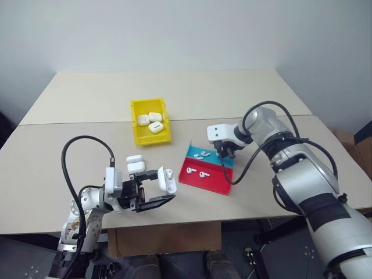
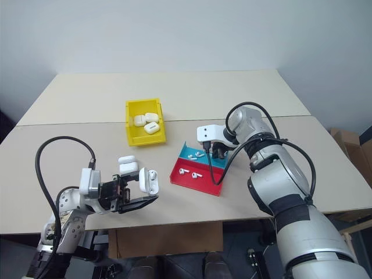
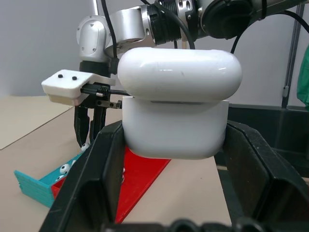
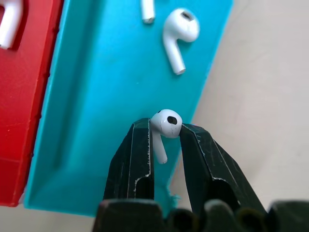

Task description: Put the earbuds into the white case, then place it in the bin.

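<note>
Above the beige table, a white case, lid open, is gripped by the left gripper. Farther out, an earbud is pinched by the right gripper above the tray. The bin lies beyond.

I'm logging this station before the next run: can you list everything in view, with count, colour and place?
bin: one, yellow, mid-table, three white cases inside.
tray: one, red and blue, right of centre.
loose earbuds: four, white, two per tray half.
spare cases: two, white, on the table below the bin.
open case: one, white, in the left gripper.
earbud: one, white, pinched by the right gripper above the blue half.
</note>
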Robot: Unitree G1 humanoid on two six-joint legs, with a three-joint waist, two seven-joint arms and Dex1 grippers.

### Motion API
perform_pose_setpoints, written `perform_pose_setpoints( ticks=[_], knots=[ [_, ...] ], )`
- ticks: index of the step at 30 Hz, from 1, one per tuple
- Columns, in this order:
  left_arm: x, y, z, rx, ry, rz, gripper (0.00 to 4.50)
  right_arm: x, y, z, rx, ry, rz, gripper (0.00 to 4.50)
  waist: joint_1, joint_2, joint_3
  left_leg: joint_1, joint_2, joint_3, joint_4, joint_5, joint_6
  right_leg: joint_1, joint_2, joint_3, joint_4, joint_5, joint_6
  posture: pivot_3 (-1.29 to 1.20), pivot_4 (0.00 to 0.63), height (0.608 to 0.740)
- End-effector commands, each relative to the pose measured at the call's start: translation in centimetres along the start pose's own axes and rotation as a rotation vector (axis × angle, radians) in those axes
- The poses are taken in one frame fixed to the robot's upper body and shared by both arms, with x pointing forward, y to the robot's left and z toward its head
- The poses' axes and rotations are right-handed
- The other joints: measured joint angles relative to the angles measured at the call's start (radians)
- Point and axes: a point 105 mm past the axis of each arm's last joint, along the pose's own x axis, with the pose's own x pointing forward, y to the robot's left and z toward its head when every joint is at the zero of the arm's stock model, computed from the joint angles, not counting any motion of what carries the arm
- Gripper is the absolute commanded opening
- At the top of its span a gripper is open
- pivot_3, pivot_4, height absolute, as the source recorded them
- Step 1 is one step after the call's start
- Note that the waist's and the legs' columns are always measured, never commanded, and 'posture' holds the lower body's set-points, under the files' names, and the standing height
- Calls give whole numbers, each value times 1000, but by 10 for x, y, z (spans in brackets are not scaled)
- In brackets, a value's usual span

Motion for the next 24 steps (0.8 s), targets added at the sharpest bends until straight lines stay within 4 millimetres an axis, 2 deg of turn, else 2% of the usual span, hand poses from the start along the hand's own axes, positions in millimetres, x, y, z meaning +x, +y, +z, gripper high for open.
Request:
perform_pose_setpoints(
  ticks=[1,6,7,9,12,14,16,17,21,24],
  knots=[
    [6,1,15,38,-51,-14,2760,-37,-22,21,13,-132,-108,674,1,0,0,0,0,0,0,0,0,0,0,0,0,0,0,0,150,740],
    [12,7,20,28,-85,-18,2760,-77,-30,28,120,-313,-258,674,6,1,0,0,0,0,0,0,0,1,0,0,-1,0,0,0,150,740],
    [14,10,21,26,-94,-16,2760,-89,-32,31,147,-374,-312,674,8,0,0,0,0,0,0,0,0,1,0,0,-1,0,0,0,150,740],
    [20,16,25,23,-120,-12,2760,-130,-32,42,208,-593,-449,674,9,0,0,0,0,-1,0,0,0,1,0,0,-1,0,0,0,150,740],
    [28,24,35,9,-164,-12,2760,-189,-11,51,318,-932,-576,674,17,1,1,-1,0,-1,0,0,0,1,0,-1,0,0,0,0,150,740],
    [31,29,40,-3,-195,-21,2760,-215,15,56,253,-1119,-663,674,25,1,1,-1,0,-2,0,0,0,1,0,-1,-1,0,1,0,150,740],
    [37,32,43,-11,-216,-56,2760,-223,47,57,204,-1218,-701,674,29,1,0,0,0,-2,-1,0,1,2,0,-2,-1,-1,2,0,150,740],
    [38,34,44,-14,-220,-66,2760,-222,56,57,198,-1235,-702,674,29,1,0,0,0,-3,-1,-1,1,3,0,-3,-2,-1,3,0,150,740],
    [56,38,43,-51,-239,-135,2760,-204,103,67,139,-1309,-630,674,25,1,0,1,-1,-2,1,-1,1,4,0,-1,-1,-5,9,0,150,740],
    [74,41,41,-72,-250,-162,2760,-194,124,73,104,-1362,-632,674,23,1,0,3,-1,-2,1,0,1,5,0,0,0,-4,9,0,150,740]
  ],
)
